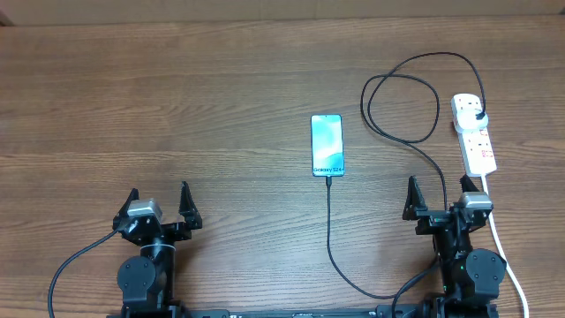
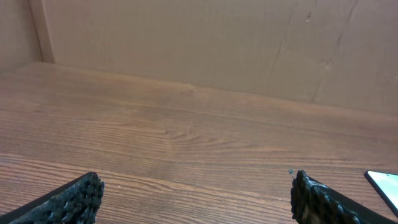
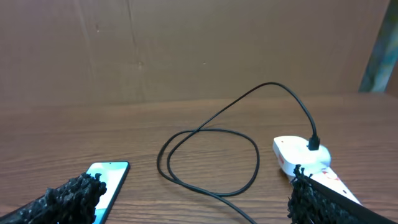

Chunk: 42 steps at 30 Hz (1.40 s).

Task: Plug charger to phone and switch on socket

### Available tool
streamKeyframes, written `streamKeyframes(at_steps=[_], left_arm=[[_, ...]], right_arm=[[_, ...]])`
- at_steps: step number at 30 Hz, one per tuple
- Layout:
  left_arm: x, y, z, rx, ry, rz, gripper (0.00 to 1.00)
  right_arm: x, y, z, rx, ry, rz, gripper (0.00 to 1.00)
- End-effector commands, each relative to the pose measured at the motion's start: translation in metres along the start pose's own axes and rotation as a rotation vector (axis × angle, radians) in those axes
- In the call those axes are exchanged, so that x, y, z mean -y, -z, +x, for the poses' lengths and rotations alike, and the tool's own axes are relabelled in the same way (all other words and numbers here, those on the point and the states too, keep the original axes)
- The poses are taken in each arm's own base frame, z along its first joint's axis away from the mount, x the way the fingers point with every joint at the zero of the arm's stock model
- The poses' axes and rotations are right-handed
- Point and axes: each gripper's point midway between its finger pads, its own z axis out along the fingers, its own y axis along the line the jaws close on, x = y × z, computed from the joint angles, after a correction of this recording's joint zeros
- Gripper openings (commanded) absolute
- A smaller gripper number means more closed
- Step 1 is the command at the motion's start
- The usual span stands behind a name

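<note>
The phone [image 1: 327, 145] lies face up mid-table, its light teal screen lit. The charger cable [image 1: 402, 137] runs from the phone's near end, curves along the front, loops at the back right, and its black plug [image 1: 478, 115] sits in the white socket strip [image 1: 474, 134]. The connector tip [image 1: 327, 179] touches the phone's near edge. My left gripper [image 1: 159, 205] is open and empty at the front left. My right gripper [image 1: 439, 196] is open and empty, just in front of the strip. The right wrist view shows the phone [image 3: 111, 177], the cable loop [image 3: 208, 160] and the strip [image 3: 298, 155].
The strip's thick white cord [image 1: 505, 252] runs toward the front right past my right arm. A brown cardboard wall [image 2: 186, 43] stands behind the wooden table [image 1: 177, 106]. A corner of the phone [image 2: 385, 183] shows in the left wrist view.
</note>
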Motion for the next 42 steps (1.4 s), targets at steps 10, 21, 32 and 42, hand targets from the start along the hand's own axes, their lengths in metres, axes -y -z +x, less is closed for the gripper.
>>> streamKeyframes(at_steps=[10, 21, 32, 42], left_arm=[[0.0017, 0.0000, 0.0004, 0.005, -0.026, 0.011, 0.99], [0.0017, 0.0000, 0.0004, 0.005, -0.026, 0.011, 1.00], [0.0017, 0.0000, 0.0004, 0.005, -0.026, 0.011, 1.00], [0.0017, 0.0000, 0.0004, 0.005, -0.026, 0.011, 1.00]], right_arm=[[-0.0043, -0.0018, -0.0004, 0.037, 0.064, -0.028, 1.00], [-0.0051, -0.0018, -0.0004, 0.037, 0.052, -0.032, 1.00], [-0.0048, -0.0018, -0.0006, 0.037, 0.053, -0.031, 1.00], [-0.0048, -0.0018, -0.0006, 0.037, 0.053, -0.031, 1.00]])
